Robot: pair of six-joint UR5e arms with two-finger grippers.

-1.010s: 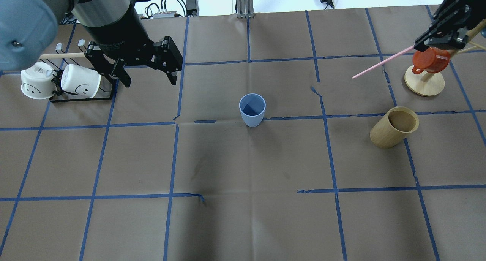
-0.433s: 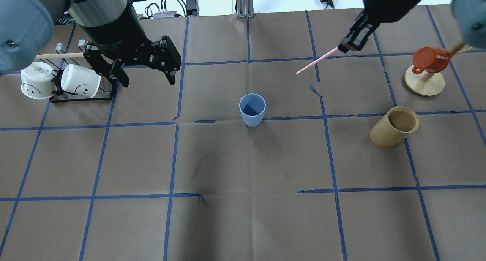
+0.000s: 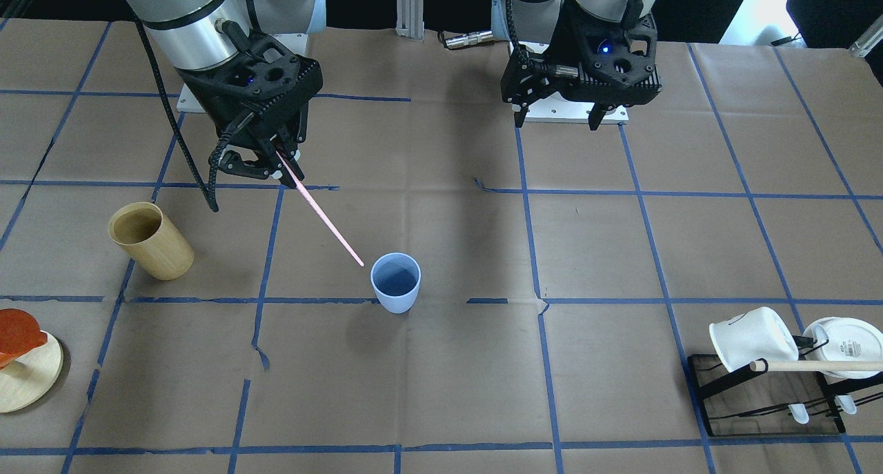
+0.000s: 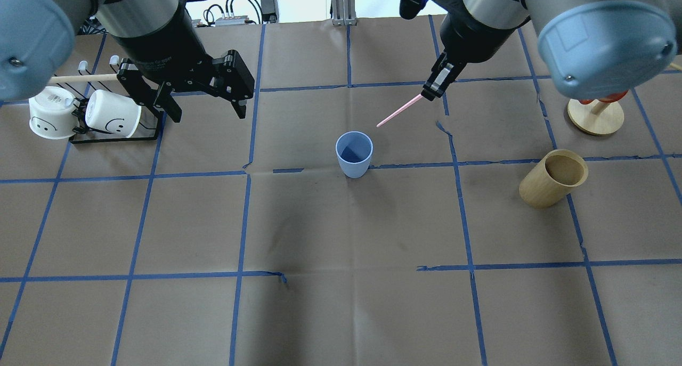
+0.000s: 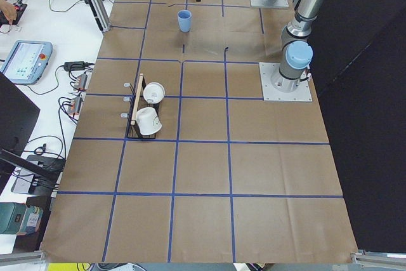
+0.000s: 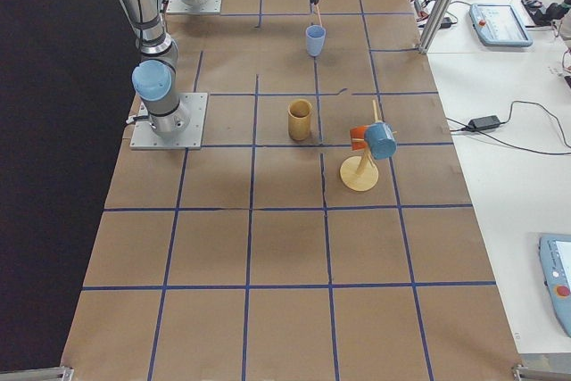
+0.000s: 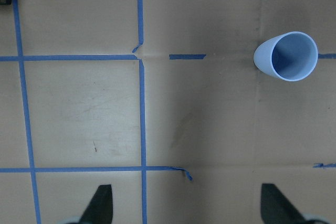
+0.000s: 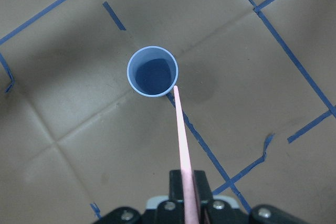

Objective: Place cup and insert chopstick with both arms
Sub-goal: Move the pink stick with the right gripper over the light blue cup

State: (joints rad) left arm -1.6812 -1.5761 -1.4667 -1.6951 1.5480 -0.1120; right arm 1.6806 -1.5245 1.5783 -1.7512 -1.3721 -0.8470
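Clenched on the top end of the chopstick [image 4: 400,109]: right gripper [image 4: 429,91], rod slanting down and forward out of the jaws toward the cup [image 4: 354,153]. Tip near the rim, off its far right side from overhead, not inside. From the right wrist, just meeting the rim's near edge. Cup upright near mid-table, on a line of tape [image 4: 202,173], touched by nothing. Left gripper [image 4: 209,112] splayed wide, holding nothing, hanging beside the rack [image 4: 114,137], cup well apart from its fingers.

Against 0.4 s ago: chopstick and right gripper carried leftward and nearer the cup. A second ago, out by the stand [image 4: 595,115]. Left gripper and cup unmoved.

Thin, straight, pink rod. Pale blue, smooth, tapered cup with a round mouth. Matte brown paper [image 4: 341,302], creased and torn in spots, gridded in blue tape. Wood-toned cylindrical tumbler [image 4: 551,179]. Two white mugs [image 4: 112,118] with smiley faces on the black wire rack.
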